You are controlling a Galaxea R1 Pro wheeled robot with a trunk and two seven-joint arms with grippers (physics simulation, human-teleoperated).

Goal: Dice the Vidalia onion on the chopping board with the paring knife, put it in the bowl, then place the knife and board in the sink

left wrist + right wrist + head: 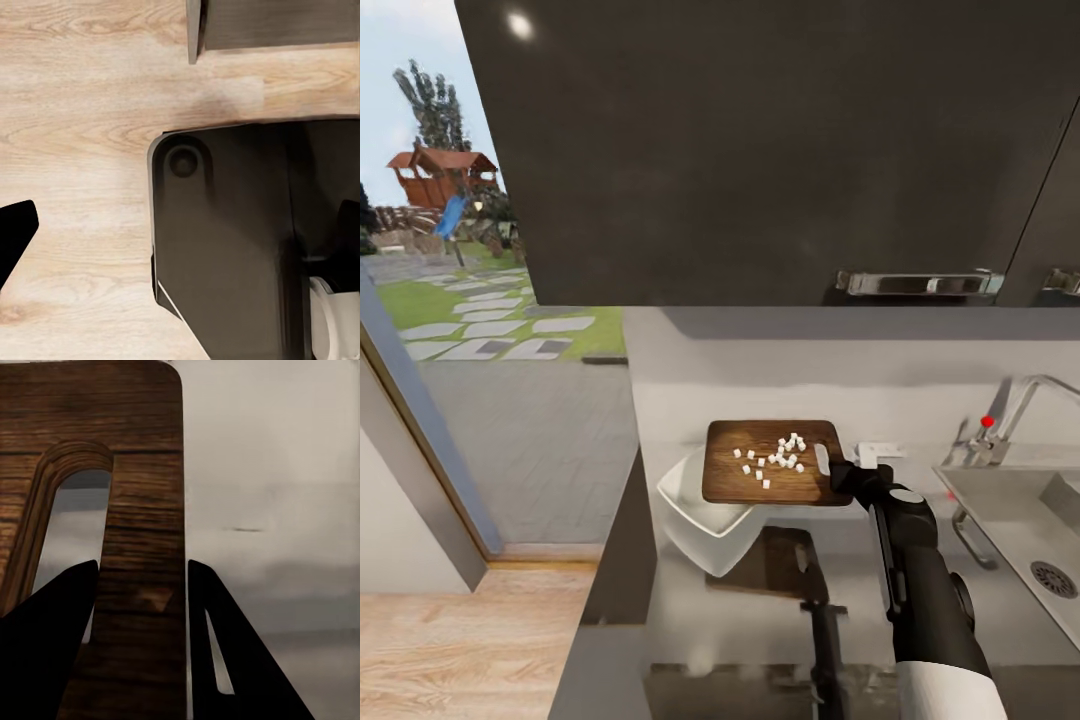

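From the head camera I see my right arm reaching forward over the countertop. My right gripper pinches the handle end of one chopping board, held up over one white bowl. About eighteen small white onion pieces sit on it. One sink is off to the right.

My left wrist camera looks down at wooden floor; I can't tell that gripper's state.

My right wrist camera shows both fingers squeezing the board's edge beside its slot.
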